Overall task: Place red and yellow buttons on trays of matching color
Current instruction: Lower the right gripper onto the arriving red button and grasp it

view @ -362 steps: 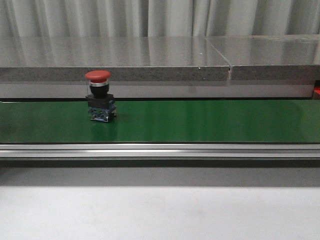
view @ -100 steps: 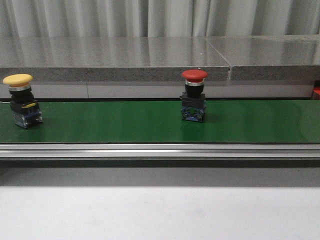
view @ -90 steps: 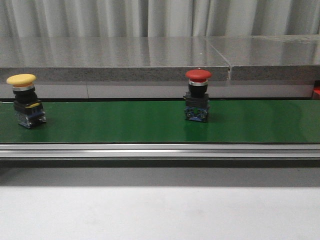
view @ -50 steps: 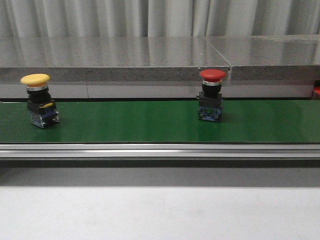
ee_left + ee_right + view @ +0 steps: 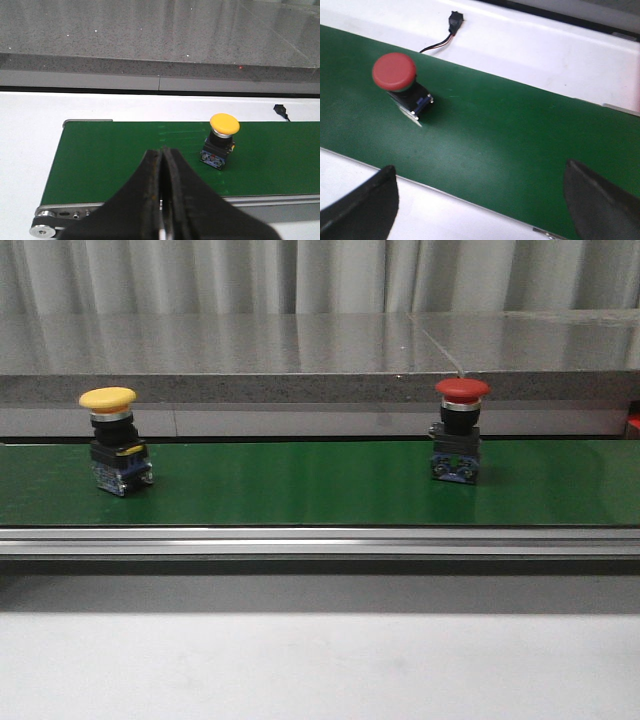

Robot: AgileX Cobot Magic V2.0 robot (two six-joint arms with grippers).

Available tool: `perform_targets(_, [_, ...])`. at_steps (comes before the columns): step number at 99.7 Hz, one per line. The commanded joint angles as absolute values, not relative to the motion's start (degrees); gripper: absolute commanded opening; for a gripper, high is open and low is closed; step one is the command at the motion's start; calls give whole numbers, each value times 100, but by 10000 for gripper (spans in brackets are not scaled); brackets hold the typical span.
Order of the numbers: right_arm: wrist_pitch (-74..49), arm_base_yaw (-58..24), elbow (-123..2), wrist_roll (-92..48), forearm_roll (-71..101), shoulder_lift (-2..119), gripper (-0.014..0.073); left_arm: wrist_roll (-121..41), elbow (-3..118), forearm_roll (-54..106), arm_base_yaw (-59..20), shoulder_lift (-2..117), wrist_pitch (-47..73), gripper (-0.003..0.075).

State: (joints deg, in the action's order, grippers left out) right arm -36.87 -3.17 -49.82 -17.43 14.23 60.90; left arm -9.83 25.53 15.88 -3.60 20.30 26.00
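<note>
Both buttons ride belt (image 5: 300, 485) rightward: red (image 5: 457, 443) nears my spread right gripper (image 5: 480, 200); yellow (image 5: 116, 441) moves away from pinched-together left (image 5: 162, 195). No pick begun.

The front view sits low, looking level across the long green conveyor belt (image 5: 320, 485) toward a grey stone-look ledge (image 5: 230, 355) and pale curtains behind, taking in most of the belt's length. The left wrist view looks at a shallow slant over the closed black left gripper (image 5: 162, 165) at the belt's end, sharing with the front view the yellow mushroom-capped push button (image 5: 221, 140). The right wrist view hangs closer, angled down between widely spread black fingers (image 5: 362, 202), and shares with the front view the red mushroom-capped push button (image 5: 400, 82).
</note>
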Motion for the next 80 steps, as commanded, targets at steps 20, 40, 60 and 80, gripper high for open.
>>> perform_targets(20, [-3482, -803, -5787, -1896, 1501, 7435, 655, -973, 2708, 1697, -414, 2078, 2220, -19])
perform_targets(40, [-3505, -910, -6229, -1901, 1507, 8349, 655, -973, 2708, 1697, -414, 2078, 2220, -19])
perform_targets(60, [-3500, -910, -6660, -1919, 1507, 8948, 655, -973, 2708, 1697, -414, 2078, 2220, -19])
perform_targets(80, [-3512, -910, -6961, -1960, 1507, 9338, 624, -973, 2708, 1697, -414, 2078, 2220, -19])
